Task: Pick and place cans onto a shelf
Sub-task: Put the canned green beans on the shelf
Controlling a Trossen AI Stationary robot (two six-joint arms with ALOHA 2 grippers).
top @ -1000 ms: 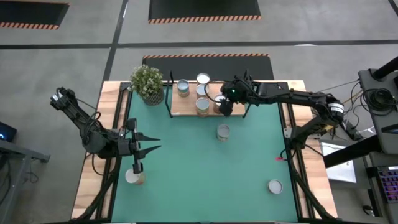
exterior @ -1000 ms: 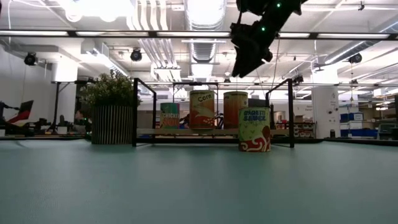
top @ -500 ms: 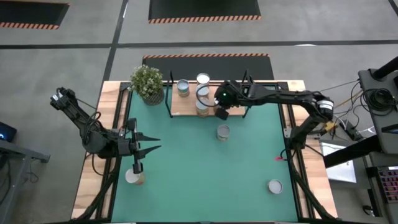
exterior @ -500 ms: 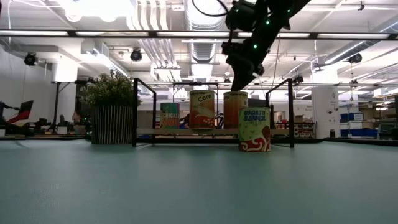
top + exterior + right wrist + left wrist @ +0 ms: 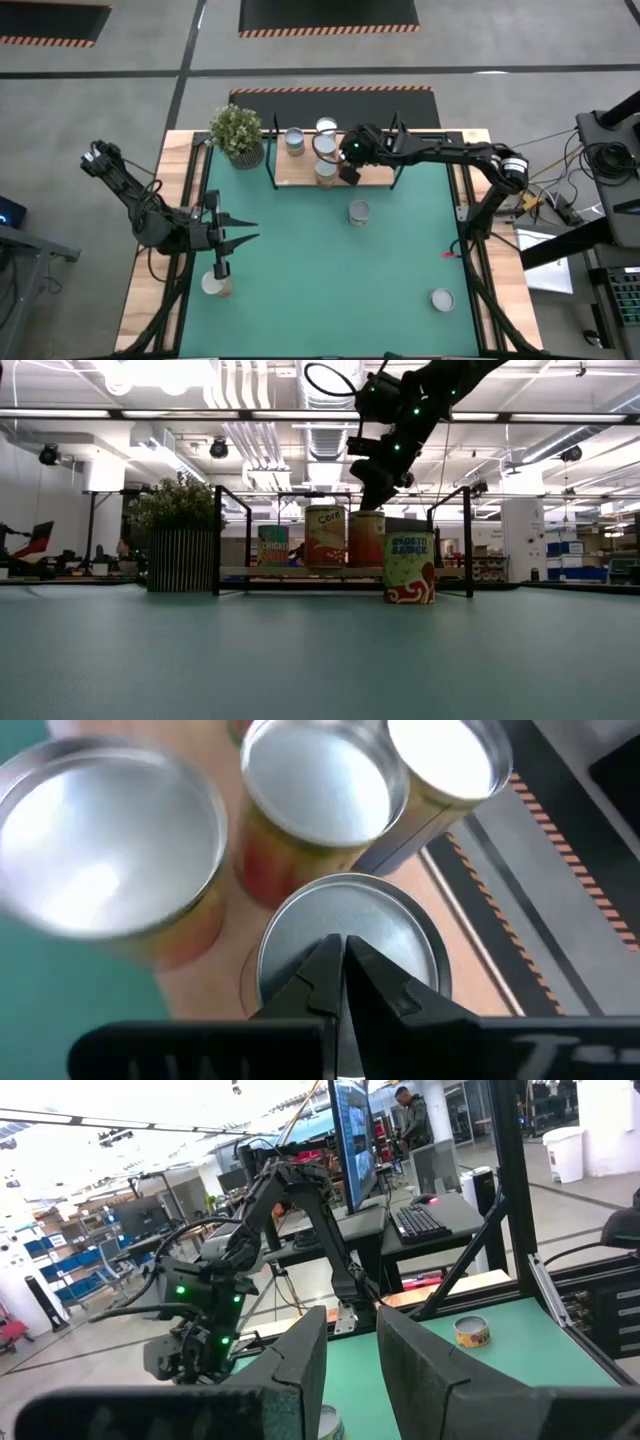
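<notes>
So the right gripper [image 5: 347,172] is over the wooden shelf [image 5: 300,172] at the far edge of the green mat [image 5: 330,260], fingers pinched together with nothing between them, tips just above a can's silver lid [image 5: 350,945] (two more cans sit right beside it). Another can [image 5: 359,212] stands on the mat just in front of the shelf, one more [image 5: 442,299] near right. Left gripper [image 5: 222,268] hangs over a can [image 5: 214,284] at the near left, its fingers part open

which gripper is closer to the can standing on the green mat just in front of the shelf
Right. The right gripper hovers over the shelf, just behind the can. The left gripper sits far across the mat, near the table's left edge.
</notes>
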